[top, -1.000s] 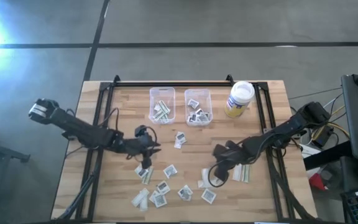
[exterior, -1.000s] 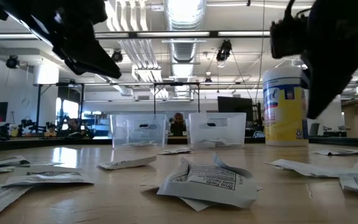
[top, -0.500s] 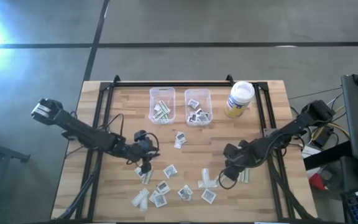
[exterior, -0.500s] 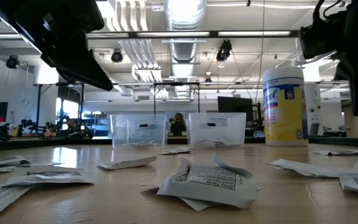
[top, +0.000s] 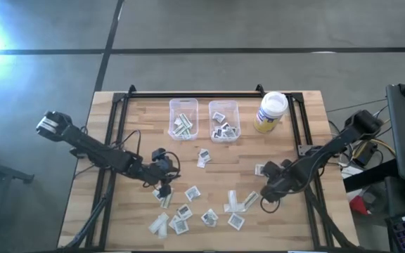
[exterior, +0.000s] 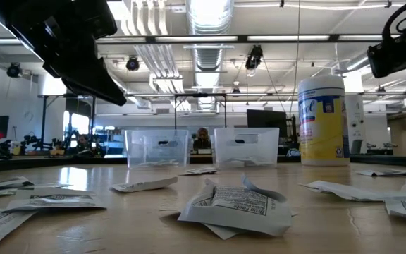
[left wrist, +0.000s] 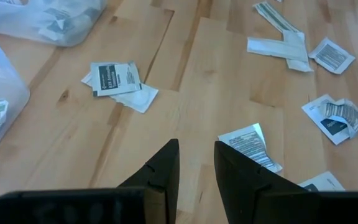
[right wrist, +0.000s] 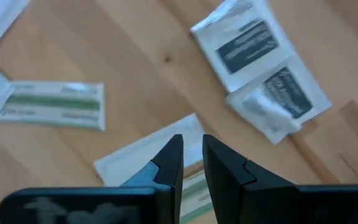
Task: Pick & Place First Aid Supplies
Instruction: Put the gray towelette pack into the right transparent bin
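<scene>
First aid packets lie flat and scattered on the wooden table: square white ones (top: 193,192) and long pale strips (top: 236,204). My left gripper (top: 164,187) hovers over the left part of the scatter, its fingers (left wrist: 196,144) narrowly open with nothing between them, and a printed square packet (left wrist: 250,144) lies just beside them. My right gripper (top: 267,202) points down over the right part of the scatter, narrowly open (right wrist: 192,138) above a pale strip packet (right wrist: 145,155). Beside that strip lie a green-striped strip (right wrist: 51,104) and square packets (right wrist: 247,43).
Two clear bins (top: 183,118) (top: 224,119) holding some packets stand at the far middle of the table. A white-lidded yellow jar (top: 271,111) stands to their right. A black frame rail (top: 188,94) runs along the far edge. Two overlapping packets (top: 203,158) lie near the bins.
My right gripper has travelled toward the table's right edge, rolling its wrist as it went, and now stands over the strip packets there. My left gripper has sunk a little toward the packets and then kept still. No packet has moved.
</scene>
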`<move>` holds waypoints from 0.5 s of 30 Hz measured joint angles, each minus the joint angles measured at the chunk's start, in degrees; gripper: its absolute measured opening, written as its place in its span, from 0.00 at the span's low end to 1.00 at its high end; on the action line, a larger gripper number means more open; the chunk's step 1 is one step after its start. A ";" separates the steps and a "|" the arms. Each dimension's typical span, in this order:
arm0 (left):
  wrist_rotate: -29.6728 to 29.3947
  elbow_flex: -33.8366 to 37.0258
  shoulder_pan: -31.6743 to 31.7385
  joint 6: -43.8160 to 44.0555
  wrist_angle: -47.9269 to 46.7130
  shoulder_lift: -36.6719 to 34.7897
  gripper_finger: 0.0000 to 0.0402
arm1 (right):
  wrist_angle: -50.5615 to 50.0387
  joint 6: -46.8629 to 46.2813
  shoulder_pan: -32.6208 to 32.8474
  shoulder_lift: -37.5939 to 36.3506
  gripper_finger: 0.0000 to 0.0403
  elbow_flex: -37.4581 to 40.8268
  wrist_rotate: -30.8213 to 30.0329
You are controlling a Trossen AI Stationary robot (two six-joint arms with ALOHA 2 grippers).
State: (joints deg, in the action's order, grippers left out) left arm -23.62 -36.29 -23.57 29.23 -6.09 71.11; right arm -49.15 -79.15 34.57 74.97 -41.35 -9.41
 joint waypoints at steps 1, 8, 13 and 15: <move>0.00 0.00 0.00 -0.01 0.04 -0.01 0.23 | -0.06 -0.37 -0.07 -0.75 0.14 0.60 -0.76; -0.02 0.00 0.00 -0.02 0.02 -0.02 0.23 | 0.90 4.25 -0.07 -3.13 0.14 2.78 -7.88; -0.32 0.00 0.00 0.06 0.04 -0.04 0.23 | 4.02 14.98 -0.07 -1.75 0.15 2.16 -8.33; -0.33 0.00 0.00 0.11 0.03 -0.04 0.23 | 3.70 17.47 -0.07 -1.13 0.17 1.15 -7.94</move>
State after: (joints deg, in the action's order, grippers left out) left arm -23.94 -36.29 -23.57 29.34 -6.06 71.07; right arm -45.45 -61.68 34.50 73.84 -40.20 -17.36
